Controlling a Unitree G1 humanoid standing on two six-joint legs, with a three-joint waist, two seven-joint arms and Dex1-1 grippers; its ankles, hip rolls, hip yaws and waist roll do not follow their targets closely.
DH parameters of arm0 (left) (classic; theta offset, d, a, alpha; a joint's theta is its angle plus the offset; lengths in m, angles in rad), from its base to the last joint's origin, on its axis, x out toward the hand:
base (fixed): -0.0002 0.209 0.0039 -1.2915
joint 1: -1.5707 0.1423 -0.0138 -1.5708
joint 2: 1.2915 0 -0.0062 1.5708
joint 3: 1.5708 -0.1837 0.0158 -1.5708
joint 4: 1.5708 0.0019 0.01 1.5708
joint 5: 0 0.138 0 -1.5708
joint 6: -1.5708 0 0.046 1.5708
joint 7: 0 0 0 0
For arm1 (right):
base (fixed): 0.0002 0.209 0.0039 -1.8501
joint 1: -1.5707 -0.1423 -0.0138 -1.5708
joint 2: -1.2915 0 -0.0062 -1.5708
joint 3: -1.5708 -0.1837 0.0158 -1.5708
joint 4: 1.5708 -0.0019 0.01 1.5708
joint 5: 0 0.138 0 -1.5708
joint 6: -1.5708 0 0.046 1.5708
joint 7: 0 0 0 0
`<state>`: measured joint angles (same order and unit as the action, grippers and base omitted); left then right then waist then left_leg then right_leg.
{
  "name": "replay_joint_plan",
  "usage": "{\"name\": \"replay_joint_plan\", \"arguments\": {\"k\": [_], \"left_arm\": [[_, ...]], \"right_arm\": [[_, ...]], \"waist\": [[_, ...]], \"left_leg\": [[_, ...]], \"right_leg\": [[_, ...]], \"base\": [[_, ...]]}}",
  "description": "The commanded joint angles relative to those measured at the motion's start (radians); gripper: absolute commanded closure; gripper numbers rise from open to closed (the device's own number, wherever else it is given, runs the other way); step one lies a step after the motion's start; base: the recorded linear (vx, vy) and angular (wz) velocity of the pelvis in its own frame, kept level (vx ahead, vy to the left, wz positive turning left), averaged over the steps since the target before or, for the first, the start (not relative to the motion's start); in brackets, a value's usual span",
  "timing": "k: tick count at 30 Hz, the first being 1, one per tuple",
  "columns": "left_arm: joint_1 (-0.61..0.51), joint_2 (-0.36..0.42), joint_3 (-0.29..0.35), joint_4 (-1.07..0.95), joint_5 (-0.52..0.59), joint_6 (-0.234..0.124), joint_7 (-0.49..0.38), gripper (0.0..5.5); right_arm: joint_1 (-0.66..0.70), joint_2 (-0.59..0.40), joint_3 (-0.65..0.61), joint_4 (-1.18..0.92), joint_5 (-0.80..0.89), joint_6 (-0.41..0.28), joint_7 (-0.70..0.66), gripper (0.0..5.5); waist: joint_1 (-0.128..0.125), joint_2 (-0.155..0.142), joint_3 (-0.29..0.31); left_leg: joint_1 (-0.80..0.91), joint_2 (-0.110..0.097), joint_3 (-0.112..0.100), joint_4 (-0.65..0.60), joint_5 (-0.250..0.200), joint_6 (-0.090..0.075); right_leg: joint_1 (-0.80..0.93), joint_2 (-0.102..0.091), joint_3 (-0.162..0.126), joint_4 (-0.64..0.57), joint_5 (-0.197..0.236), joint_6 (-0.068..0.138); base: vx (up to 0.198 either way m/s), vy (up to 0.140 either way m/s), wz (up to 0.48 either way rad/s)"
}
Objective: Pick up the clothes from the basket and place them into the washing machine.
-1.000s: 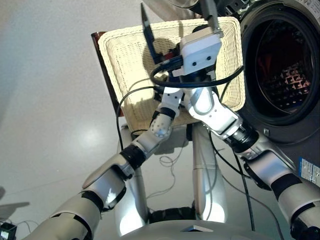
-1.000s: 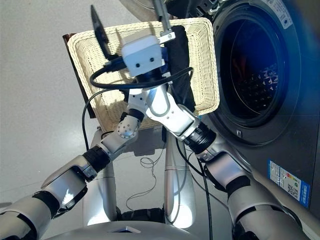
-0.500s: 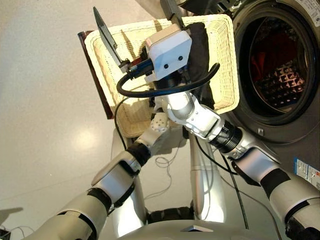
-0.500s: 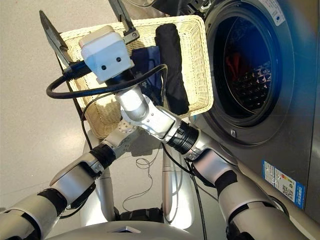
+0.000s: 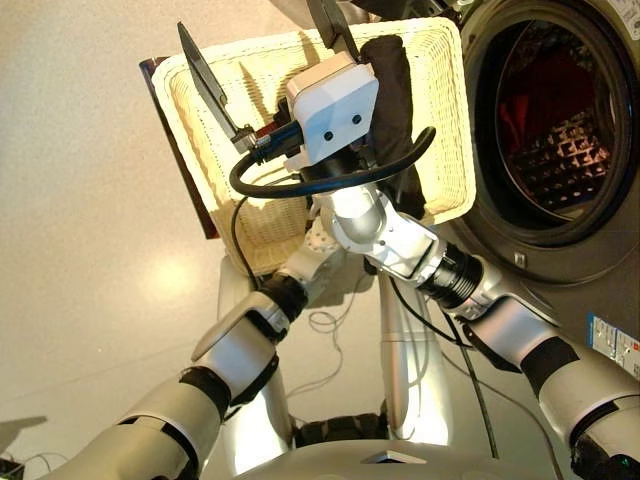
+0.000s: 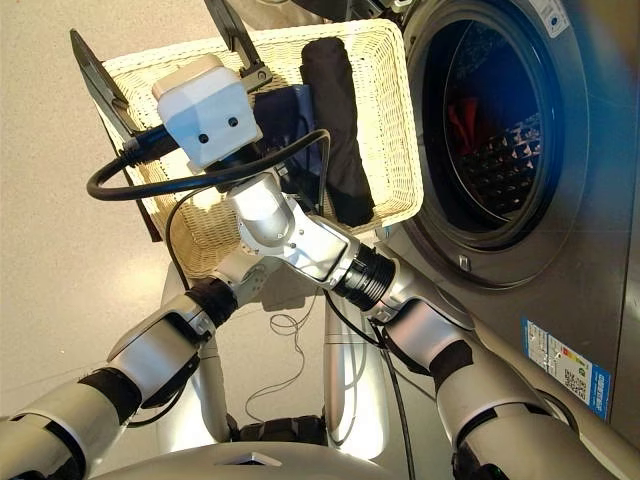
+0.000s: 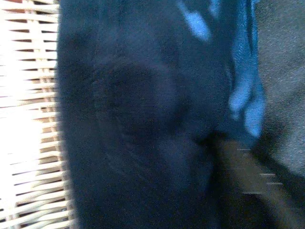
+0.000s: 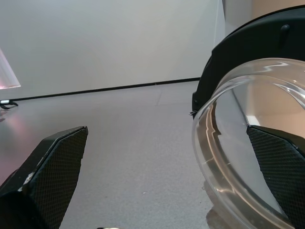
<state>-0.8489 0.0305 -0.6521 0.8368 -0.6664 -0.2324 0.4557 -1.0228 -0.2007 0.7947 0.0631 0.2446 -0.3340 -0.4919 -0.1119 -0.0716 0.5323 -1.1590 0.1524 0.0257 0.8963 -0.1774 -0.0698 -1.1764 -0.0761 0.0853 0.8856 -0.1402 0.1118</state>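
Spreading its two black fingers wide with nothing between them, the right gripper (image 6: 160,55) is raised above the cream wicker basket (image 6: 395,130), one finger over the basket's far rim and the other out past its left edge. Its wrist view looks across bare grey floor (image 8: 133,157) to the glass porthole door (image 8: 248,143), swung open. The left gripper cannot be seen from the head, hidden behind the right forearm; its wrist view is filled with the navy garment (image 7: 143,119) pressed close against the lens, cream weave on one side and black cloth on the other, so I cannot tell whether its jaws are open or closed. In the basket the black garment (image 6: 335,110) lies as a long strip along the edge nearest the washing machine (image 6: 560,200), with the navy one touching its other side. The coral-red garment (image 6: 462,118) is already inside the perforated steel drum (image 6: 495,160), toward its left wall. A black cable (image 6: 200,175) loops across the right forearm
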Motion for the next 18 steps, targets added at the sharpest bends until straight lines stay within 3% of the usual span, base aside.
{"name": "replay_joint_plan", "arguments": {"k": [1, 10, 18], "left_arm": [[-0.048, -0.108, -0.007, 0.097, -0.022, -0.009, 0.016, 5.50], [-0.033, -0.083, 0.003, 0.095, -0.019, 0.002, 0.017, 5.50], [0.009, -0.024, 0.048, 0.076, 0.012, -0.001, 0.022, 5.50]], "right_arm": [[-0.048, 0.065, -0.013, -0.127, 0.022, -0.032, 0.010, 0.00], [-0.022, 0.010, -0.029, -0.113, 0.030, -0.028, 0.003, 0.00], [0.053, -0.131, -0.091, -0.095, 0.029, -0.019, -0.008, 0.00]], "waist": [[-0.002, -0.010, -0.012], [0.000, -0.008, -0.012], [-0.002, -0.010, -0.012]], "left_leg": [[0.014, -0.038, 0.014, 0.007, -0.017, 0.010], [0.021, -0.035, 0.015, -0.012, -0.006, 0.010], [0.059, -0.034, 0.013, -0.054, 0.009, 0.006]], "right_leg": [[-0.047, -0.013, -0.056, 0.040, -0.006, -0.012], [-0.034, -0.015, -0.055, 0.017, 0.009, -0.014], [0.008, -0.018, -0.055, -0.028, 0.024, -0.013]], "base": [[0.000, 0.000, 0.000], [0.000, 0.000, 0.000], [0.000, 0.000, 0.000]]}}
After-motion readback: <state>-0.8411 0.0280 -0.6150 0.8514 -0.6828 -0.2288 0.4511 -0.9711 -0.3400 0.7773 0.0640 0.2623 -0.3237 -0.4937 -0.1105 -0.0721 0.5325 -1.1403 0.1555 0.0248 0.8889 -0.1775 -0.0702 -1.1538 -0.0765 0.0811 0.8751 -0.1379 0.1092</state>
